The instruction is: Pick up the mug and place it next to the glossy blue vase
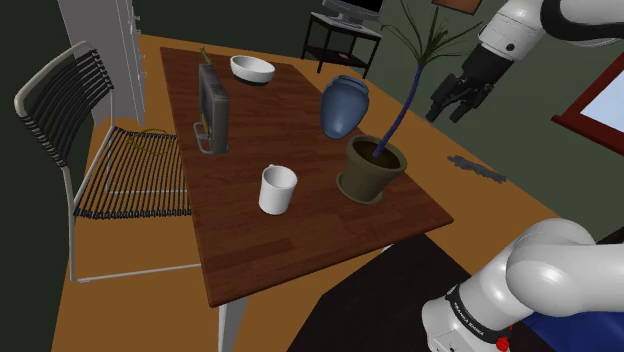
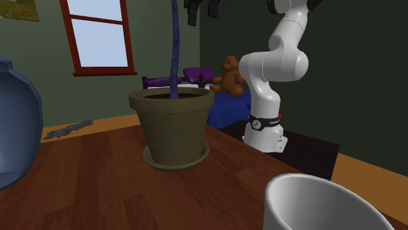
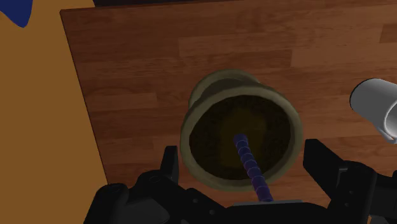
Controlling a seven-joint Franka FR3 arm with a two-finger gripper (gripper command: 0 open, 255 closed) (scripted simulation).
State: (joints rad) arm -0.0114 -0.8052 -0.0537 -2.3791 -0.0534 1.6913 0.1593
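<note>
Shoulder view: white mug [image 1: 277,189] stands upright on the bench [image 1: 300,250], near the plant pot [image 1: 372,168] on that view's left side. The blue vase [image 1: 344,105] sits further back, apart from the mug. There is bare wood on the vase's left in this view, which looks like the likely drop spot. The gripper [image 1: 455,98] hangs high off the bench's right edge with nothing in it, so I'd say the pick hasn't started. The arm [image 1: 520,30] comes in from the upper right, wrist bent down toward the bench. A white bowl [image 1: 252,68] sits at the far end, clear of the job. Second exterior view: low angle from the bench top, mug rim [image 2: 320,206] up close, plant pot [image 2: 173,127] behind it, blue vase [image 2: 16,124] at the left edge, arm [image 2: 274,65] rising from its stand behind. Wrist view: gripper [image 3: 242,153] spread wide, fingers [image 3: 170,162] bracketing the plant pot [image 3: 238,130] far below without touching it. The camera looks nearly straight down the stem [image 3: 251,165]. The mug [image 3: 375,108] is off to one side past the pot. The aim is on the wrong object, so the gripper needs to move sideways before descending. The tall stem is the collision risk.
</note>
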